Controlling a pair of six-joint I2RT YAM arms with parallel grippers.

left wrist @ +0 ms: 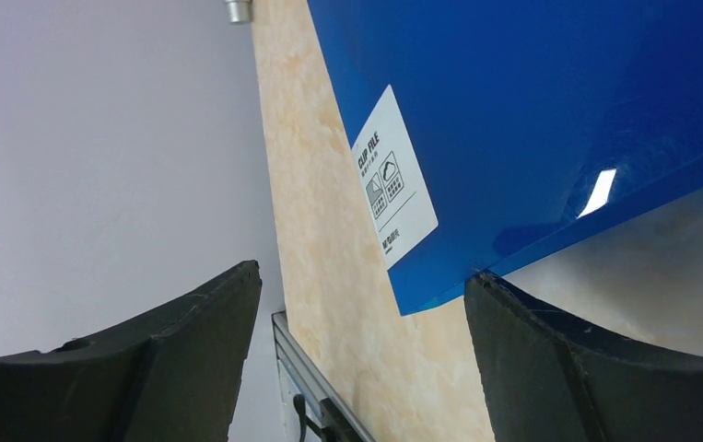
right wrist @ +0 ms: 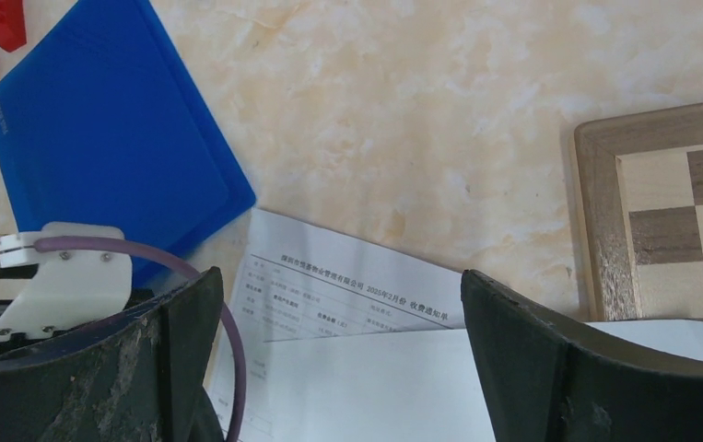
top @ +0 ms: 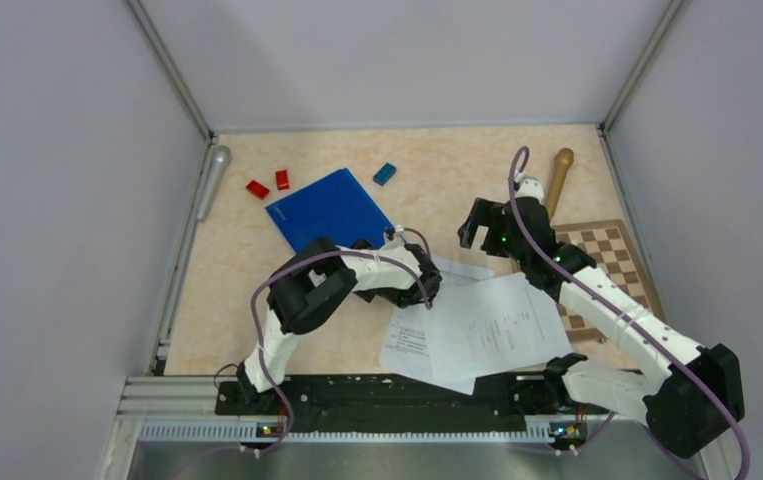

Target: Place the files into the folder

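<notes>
Folder [top: 329, 208] lay closed on the surface [top: 437, 170], beyond the files [top: 487, 325] fanned near the arms. Left end effector [left wrist: 361, 276] hung spread at the folder's corner, gripping nothing; right end effector [right wrist: 343, 276] was spread too. Catching only the cover's edge, then lifting slowly, would likely open it cleanly.

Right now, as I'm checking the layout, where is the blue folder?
Top view: the blue folder lies left of centre, between the red blocks and the paper sheets.
</notes>
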